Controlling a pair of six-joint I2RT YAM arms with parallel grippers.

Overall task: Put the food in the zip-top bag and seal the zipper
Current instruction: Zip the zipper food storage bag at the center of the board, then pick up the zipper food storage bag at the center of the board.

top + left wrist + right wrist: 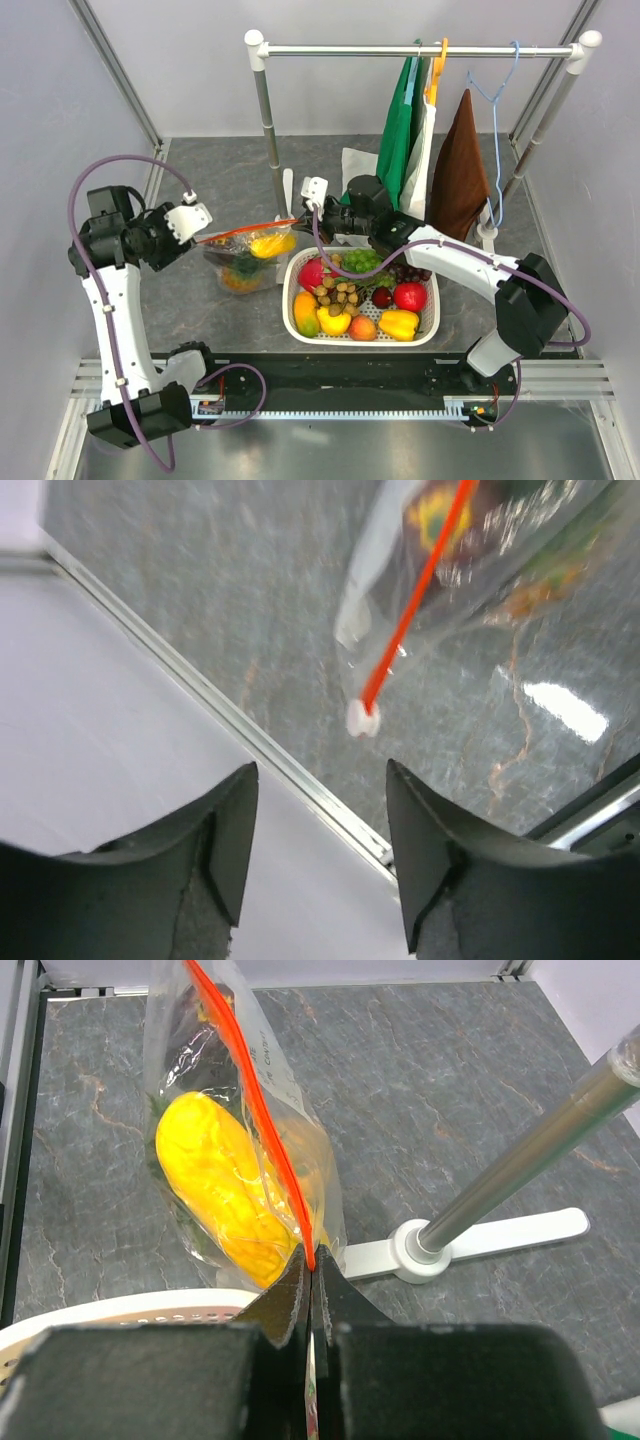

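Orange-red and stretched straight: locate the zipper [255, 1110] along the mouth of the zip-top bag [218, 258], over the grey table [200, 190] just left of the white basket [287, 300], with a yellow lemon-like piece [220, 1195] and an orange-and-green fruit [238, 280] inside. Note the right gripper [310, 1265] pinched fully closed on the right end of that strip. Note the left gripper [320, 770] parted to a middling width, gripping nothing, with the white slider tab [362, 720] just ahead of its fingertips and touching neither.
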